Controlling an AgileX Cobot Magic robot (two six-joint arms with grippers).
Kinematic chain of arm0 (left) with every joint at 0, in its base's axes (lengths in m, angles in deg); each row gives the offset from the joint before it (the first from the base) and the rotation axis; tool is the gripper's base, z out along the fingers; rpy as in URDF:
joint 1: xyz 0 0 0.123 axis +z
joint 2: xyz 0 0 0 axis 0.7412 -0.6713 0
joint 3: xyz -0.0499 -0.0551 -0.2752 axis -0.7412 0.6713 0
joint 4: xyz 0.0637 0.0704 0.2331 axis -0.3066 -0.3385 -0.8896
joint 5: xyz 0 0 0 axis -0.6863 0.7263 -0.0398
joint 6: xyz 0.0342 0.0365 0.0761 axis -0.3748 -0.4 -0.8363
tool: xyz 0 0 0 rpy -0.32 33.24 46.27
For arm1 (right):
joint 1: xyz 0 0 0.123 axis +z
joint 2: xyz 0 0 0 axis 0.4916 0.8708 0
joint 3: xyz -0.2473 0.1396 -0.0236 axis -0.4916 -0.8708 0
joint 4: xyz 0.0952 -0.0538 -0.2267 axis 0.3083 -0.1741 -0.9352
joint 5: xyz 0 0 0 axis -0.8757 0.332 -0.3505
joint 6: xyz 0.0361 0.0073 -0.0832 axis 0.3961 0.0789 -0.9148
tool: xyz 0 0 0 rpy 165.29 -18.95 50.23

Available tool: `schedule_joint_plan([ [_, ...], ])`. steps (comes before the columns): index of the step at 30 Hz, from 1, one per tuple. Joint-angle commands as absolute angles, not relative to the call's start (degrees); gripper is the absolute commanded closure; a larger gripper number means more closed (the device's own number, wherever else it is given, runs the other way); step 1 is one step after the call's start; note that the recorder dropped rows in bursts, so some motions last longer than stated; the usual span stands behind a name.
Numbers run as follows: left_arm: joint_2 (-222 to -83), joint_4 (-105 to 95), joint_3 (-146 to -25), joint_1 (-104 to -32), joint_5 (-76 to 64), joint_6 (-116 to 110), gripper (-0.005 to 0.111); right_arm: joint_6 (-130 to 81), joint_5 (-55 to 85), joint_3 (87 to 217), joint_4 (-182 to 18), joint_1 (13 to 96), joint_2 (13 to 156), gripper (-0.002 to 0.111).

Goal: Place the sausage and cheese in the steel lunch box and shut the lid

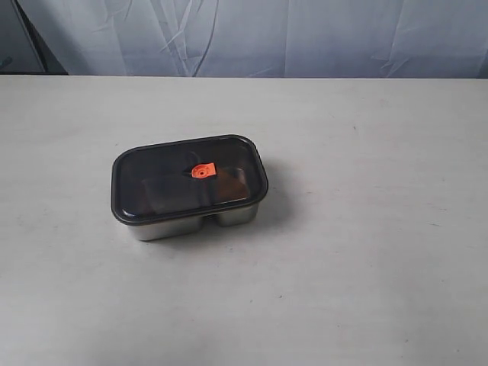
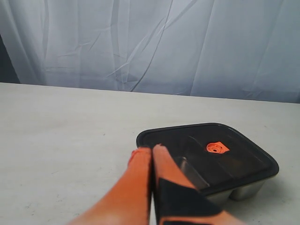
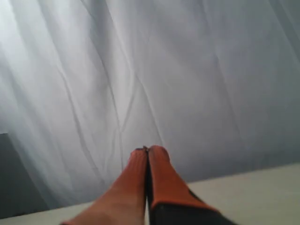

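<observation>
Nearest the wrist cameras, both end effectors have their orange fingers pressed together with no gap and nothing between them: the left gripper [image 2: 151,149] is fully closed and empty, and so is the right gripper [image 3: 147,151]. Just ahead of the left fingertips lies the steel lunch box [image 2: 243,191], its near corner appearing directly behind them; whether tips and box touch cannot be told from this view. The right gripper points away from the box, over the table's far edge toward the backdrop. The box sits on the pale table [image 1: 366,252], left of centre in the exterior view, its shiny wall showing below the lid [image 1: 164,171]. That dark smoky lid sits flat on the box, rim all around, with the small orange valve tab [image 1: 203,171] at its middle. Through the lid the contents show only as dim shapes and cannot be identified. Farthest back, a pale grey-blue creased curtain [image 1: 305,38] hangs behind the table.
</observation>
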State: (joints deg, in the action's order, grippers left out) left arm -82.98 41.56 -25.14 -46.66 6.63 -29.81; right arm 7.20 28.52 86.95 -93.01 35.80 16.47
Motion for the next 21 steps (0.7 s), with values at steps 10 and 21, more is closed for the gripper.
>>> schedule_joint_plan([
  [10, -82.7, 41.3, -24.8, -46.8, 6.4, -30.0, 0.107, -5.8, 3.2, 86.8, -76.5, 35.5, 16.2, 0.109],
  [21, -82.7, 41.3, -24.8, -46.8, 6.4, -30.0, 0.107, -5.8, 3.0, 86.8, -76.5, 35.5, 16.2, 0.109],
])
